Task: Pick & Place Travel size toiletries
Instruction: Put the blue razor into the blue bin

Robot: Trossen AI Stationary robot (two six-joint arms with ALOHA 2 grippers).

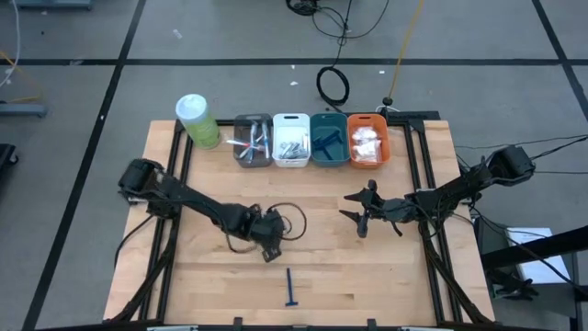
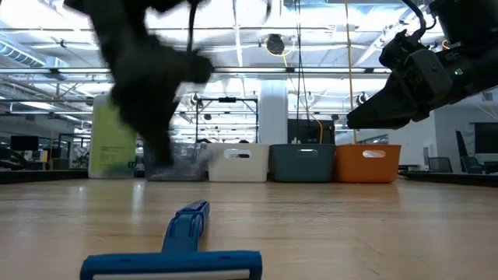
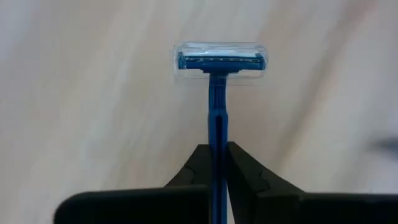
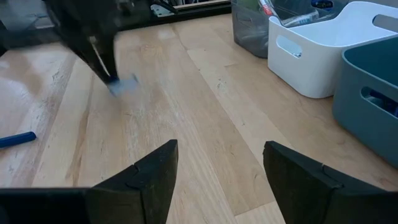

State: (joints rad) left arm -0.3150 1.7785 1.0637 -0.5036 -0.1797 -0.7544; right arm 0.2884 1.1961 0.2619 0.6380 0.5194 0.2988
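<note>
My left gripper (image 1: 268,245) is over the middle of the table, shut on a dark blue T-shaped razor (image 3: 217,62) with a clear cap over its head. In the low view it is a dark blur (image 2: 152,117). A second blue razor (image 1: 290,288) lies flat near the table's near edge, and it fills the foreground of the low view (image 2: 179,249). My right gripper (image 1: 355,210) hovers open right of centre, above the wood (image 4: 221,162), touching nothing. My left gripper pinches the razor by its handle (image 3: 217,134) between the two fingers (image 3: 199,165). The handle runs along the fingers, and the capped head (image 3: 219,61) sticks out well past their tips. Whether the head touches the table cannot be told.
Along the far edge stand a grey bin (image 1: 253,140), a white bin (image 1: 291,140), a teal bin (image 1: 329,138) and an orange bin (image 1: 367,140), each holding items. A pale-green cylinder (image 1: 197,119) with a white lid stands left of them. Bare wood lies between the arms.
</note>
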